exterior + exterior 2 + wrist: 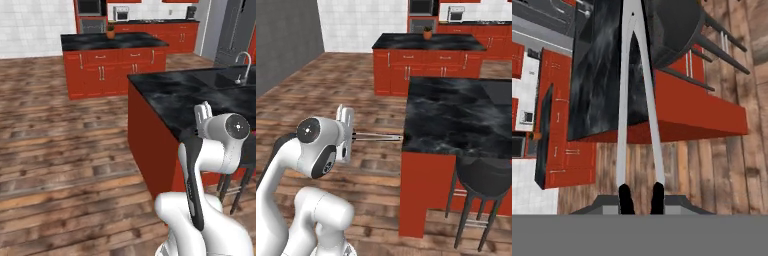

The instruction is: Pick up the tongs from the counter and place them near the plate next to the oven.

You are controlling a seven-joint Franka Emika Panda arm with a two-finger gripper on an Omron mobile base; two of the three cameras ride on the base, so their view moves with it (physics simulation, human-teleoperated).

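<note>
Since the tongs point(378, 136) were already up off the surface point(456, 115), the first part of the job looked done. The claw point(641, 197) was pinching them at their open ends, and they stuck straight out in the air toward the edge of the black top. I could see no plate and no oven close by. My guess was that carrying them there and putting them down was left.
</note>
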